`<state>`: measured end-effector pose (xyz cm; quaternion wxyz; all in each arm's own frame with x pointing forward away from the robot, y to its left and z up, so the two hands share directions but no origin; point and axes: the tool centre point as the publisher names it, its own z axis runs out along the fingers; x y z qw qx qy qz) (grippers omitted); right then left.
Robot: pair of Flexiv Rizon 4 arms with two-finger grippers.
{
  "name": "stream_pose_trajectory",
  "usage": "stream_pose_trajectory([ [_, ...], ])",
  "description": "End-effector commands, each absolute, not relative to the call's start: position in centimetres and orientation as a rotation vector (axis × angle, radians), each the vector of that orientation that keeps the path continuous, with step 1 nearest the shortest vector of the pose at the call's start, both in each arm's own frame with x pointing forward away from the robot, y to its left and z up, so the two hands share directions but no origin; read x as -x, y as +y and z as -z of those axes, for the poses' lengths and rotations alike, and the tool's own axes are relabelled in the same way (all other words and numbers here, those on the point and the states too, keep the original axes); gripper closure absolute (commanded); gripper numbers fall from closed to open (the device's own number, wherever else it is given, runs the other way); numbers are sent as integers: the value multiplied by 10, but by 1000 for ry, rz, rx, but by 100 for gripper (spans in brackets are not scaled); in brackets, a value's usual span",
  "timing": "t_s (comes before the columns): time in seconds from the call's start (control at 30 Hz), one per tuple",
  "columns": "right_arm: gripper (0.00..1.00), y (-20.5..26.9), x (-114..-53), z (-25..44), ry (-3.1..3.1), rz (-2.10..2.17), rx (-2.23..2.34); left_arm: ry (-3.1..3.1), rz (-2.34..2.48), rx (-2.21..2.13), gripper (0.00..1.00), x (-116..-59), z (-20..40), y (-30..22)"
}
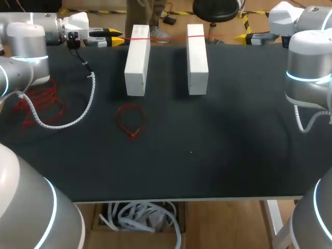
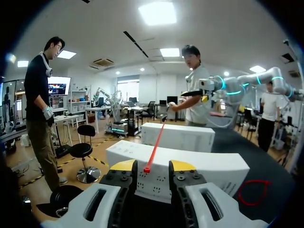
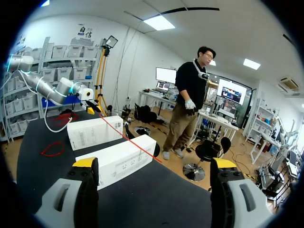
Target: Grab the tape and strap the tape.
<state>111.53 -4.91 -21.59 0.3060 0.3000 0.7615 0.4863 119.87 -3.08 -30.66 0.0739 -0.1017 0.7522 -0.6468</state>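
A thin red tape (image 1: 168,37) lies stretched across the far ends of two white boxes, the left box (image 1: 137,59) and the right box (image 1: 197,58). My left gripper (image 1: 118,37) is at the far left of the table, level with the tape's left end. In the left wrist view that red tape (image 2: 153,145) ends between the left gripper's (image 2: 153,166) fingers, which stand a little apart from it, so it is open. My right gripper (image 1: 241,37) hangs at the far right, wide open and empty. In its own view the right gripper (image 3: 154,166) faces the tape's (image 3: 130,137) free end.
A red tape loop (image 1: 129,119) lies on the black table (image 1: 218,155) in front of the left box. A pile of red tapes (image 1: 39,104) lies at the left edge.
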Motion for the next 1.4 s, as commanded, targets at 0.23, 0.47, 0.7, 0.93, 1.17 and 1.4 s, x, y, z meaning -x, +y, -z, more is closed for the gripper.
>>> stream_pose_trajectory([
  [0.23,0,-49,-1115,216,2015,-1288,-794,2284,1987,269,71,-1213,317,-29],
  [0.47,0,-49,-1115,216,2015,-1288,-794,2286,2002,275,73,-1213,321,-29],
  [0.7,0,-49,-1115,216,2015,-1288,-794,2283,2018,276,73,-1209,321,-30],
  [0.93,0,-49,-1115,216,2015,-1288,-794,2282,2026,278,82,-1208,321,-31],
  [1.17,0,-49,-1115,216,2015,-1288,-794,2281,2030,271,80,-1208,319,-32],
  [1.4,0,-49,-1115,216,2015,-1288,-794,2278,2030,268,90,-1210,317,-32],
])
